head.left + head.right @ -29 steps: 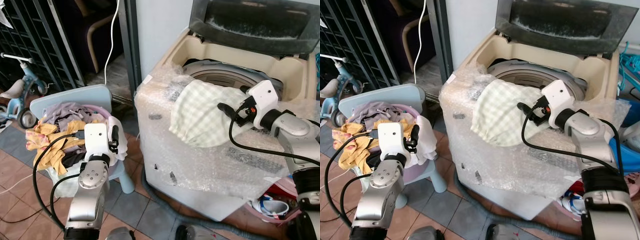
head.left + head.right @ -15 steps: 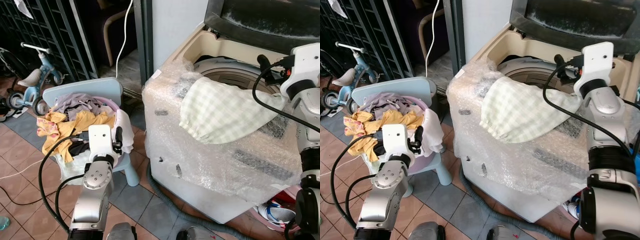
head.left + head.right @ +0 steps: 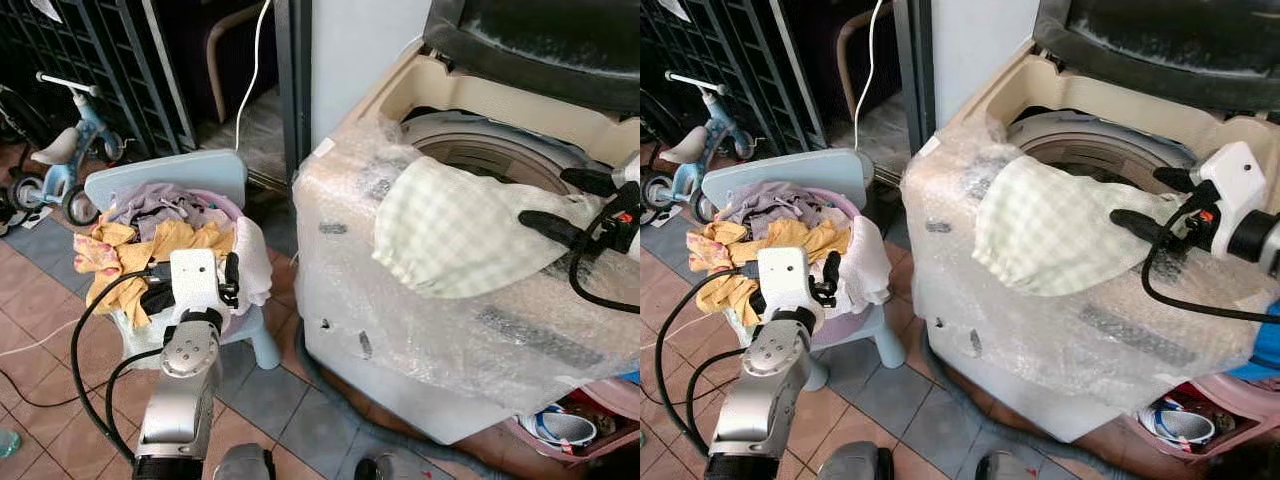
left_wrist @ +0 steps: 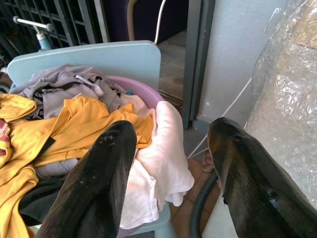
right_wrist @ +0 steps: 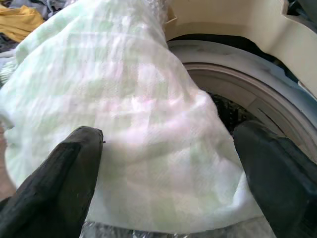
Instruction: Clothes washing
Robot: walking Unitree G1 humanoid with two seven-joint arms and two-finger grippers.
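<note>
Clothes (image 3: pixel 160 235) fill the pink basket (image 4: pixel 141 89) on the left, soft and light. The left tool (image 4: pixel 171 163) hovers over them, fingers apart. Right, a checked cloth (image 3: pixel 1050 225) hangs over the washer (image 3: pixel 1040 330) rim. The right tool (image 5: pixel 171 173), fingers apart, should pinch its right-hand edge.

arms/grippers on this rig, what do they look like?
Silver metal arms with round joints. Each wrist carries a boxy white housing; black cables loop from it. Left gripper and right gripper: two long black fingers each. Red-orange marking beside the right housing.
</note>
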